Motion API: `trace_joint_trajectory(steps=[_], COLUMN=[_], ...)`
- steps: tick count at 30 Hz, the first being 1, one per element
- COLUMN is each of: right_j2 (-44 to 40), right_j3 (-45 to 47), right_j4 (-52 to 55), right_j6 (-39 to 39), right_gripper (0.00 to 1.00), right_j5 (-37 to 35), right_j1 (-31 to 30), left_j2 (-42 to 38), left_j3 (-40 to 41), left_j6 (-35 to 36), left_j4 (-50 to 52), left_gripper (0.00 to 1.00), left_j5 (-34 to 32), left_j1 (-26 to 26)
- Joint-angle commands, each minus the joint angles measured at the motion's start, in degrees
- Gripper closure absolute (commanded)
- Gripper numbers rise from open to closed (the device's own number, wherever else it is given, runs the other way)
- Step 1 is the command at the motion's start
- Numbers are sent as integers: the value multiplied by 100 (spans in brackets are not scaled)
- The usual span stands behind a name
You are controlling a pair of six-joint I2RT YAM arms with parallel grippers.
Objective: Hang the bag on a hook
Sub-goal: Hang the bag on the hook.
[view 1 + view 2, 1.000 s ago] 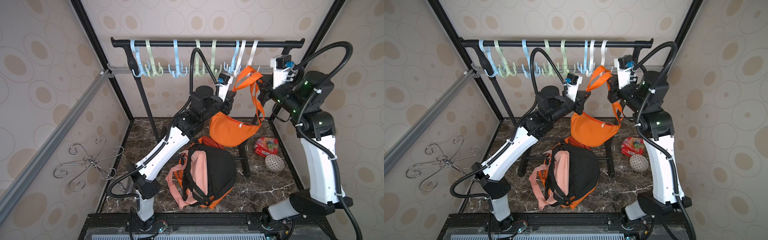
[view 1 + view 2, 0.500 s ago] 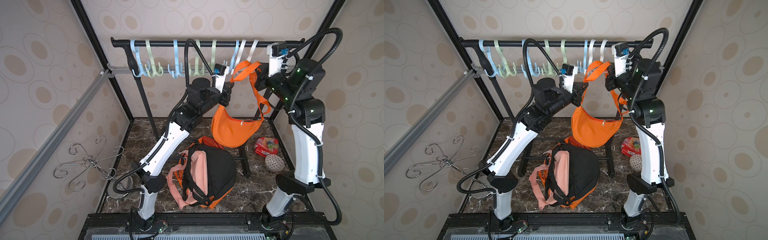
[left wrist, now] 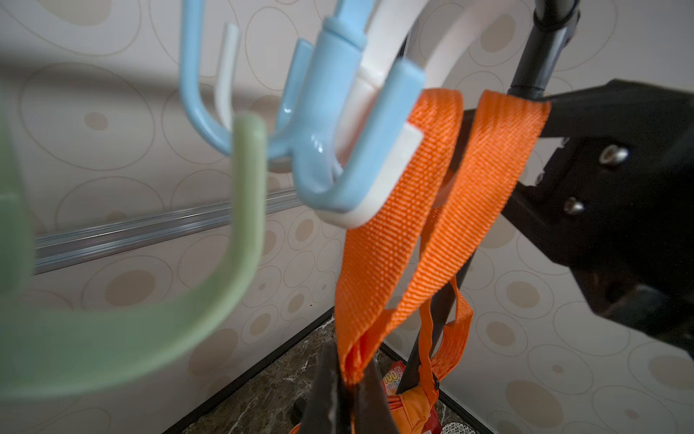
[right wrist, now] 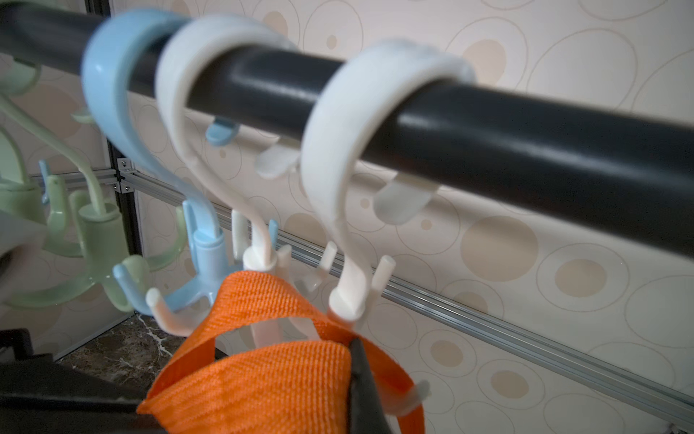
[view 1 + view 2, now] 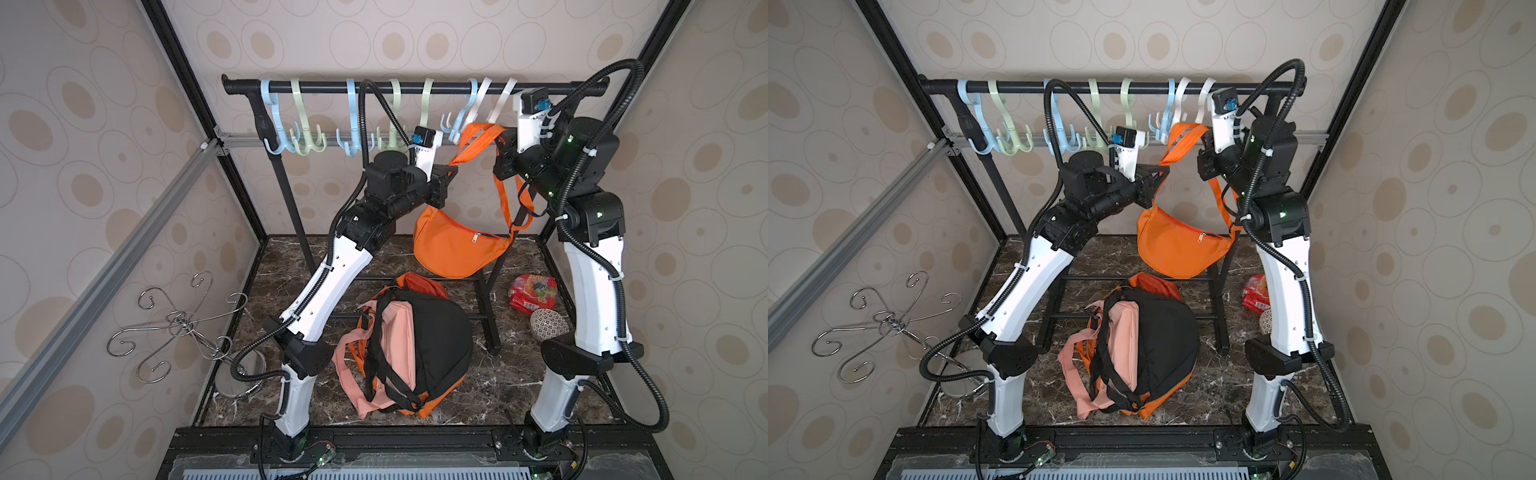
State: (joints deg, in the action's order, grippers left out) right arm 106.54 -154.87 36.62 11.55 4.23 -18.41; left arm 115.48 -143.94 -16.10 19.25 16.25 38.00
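The orange bag [image 5: 457, 245] hung below both sets of fingers, its strap [image 4: 263, 293] looped up against the prongs of a white hook [image 4: 263, 259] just above them. My left fingers [image 3: 326, 390] and right fingers [image 4: 362, 379] were each clenched on the strap. I couldn't tell whether a prong was truly inside the loop. Letting go could have dropped the bag. The hook looked free to swing on the rail [image 4: 488, 124], and the blue hook [image 4: 206, 244] beside it might have snagged the webbing.
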Motion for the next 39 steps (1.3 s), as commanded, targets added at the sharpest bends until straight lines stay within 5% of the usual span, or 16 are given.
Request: trace_joint_trajectory(steps=[1,14,32,35,39], right_j2=[-194,272,-982,-1305,-1766], right_j3=[-184,64,2363,2802,3300], right_j4=[-587,-328,-973,-1065,-1098], right_j6=[25,644,454,429,405], right_gripper=[100,100,99,72,47], right_j5=[-217,-1580,-1209,-1244,-1274], right_j1=[-22,-78,-112,-110,-117], left_j2=[-80,522,186,76,-117], left_j3=[-198,-634,-116,60,355], left_j6=[-347,-1267,-811,-807,-808], left_j4=[-213,-42,148,9,-155], left_gripper=[100,100,99,68,47], left_j5=[378,829,867,993,1031], left_j1=[-97,-487,-495,-486,-479])
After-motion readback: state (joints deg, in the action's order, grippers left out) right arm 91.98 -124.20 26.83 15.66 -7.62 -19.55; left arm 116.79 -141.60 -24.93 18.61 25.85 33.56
